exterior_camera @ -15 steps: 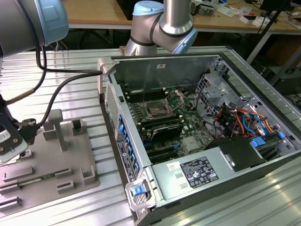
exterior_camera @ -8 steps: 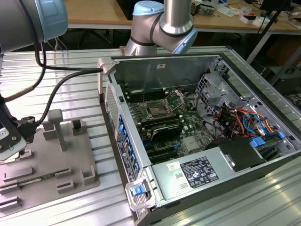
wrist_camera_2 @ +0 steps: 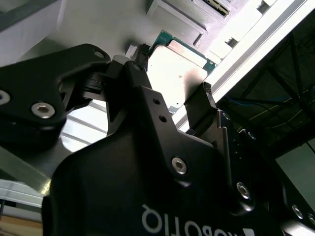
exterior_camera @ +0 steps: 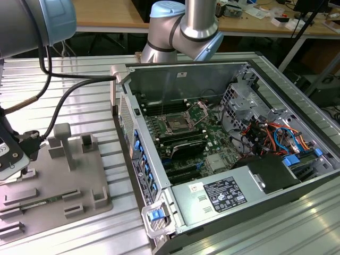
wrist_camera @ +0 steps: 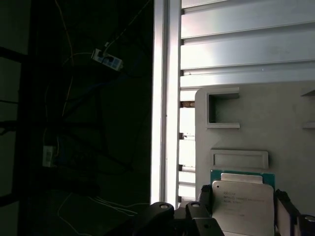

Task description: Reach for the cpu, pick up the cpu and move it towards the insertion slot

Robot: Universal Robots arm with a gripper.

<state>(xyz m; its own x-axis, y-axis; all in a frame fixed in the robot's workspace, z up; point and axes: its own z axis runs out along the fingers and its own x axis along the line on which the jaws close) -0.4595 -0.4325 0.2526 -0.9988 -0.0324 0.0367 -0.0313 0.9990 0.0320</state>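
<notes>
The cpu (wrist_camera_2: 179, 76) is a flat square chip with a silvery top and a thin green rim. In both wrist views it lies between the black fingers of my gripper (wrist_camera_2: 174, 69), whose pads press on two opposite edges. It sits low over the grey fixture tray (wrist_camera: 285, 113), beside a raised rectangular frame on that tray. In the first wrist view the cpu (wrist_camera: 243, 209) shows with the gripper (wrist_camera: 243, 194) around it. My gripper (exterior_camera: 13, 162) is at the exterior view's far left, over the tray (exterior_camera: 79, 186). The insertion slot (exterior_camera: 175, 126) lies on the green motherboard inside the open computer case, far from the gripper.
The open case (exterior_camera: 223, 143) has upright metal walls, a power supply (exterior_camera: 223, 194) at the front and coloured cables (exterior_camera: 271, 138) at the exterior view's right. Grey posts (exterior_camera: 64, 141) stand on the tray. A black cable (exterior_camera: 64, 101) hangs from the arm. Ribbed aluminium table (exterior_camera: 95, 101) lies between tray and case.
</notes>
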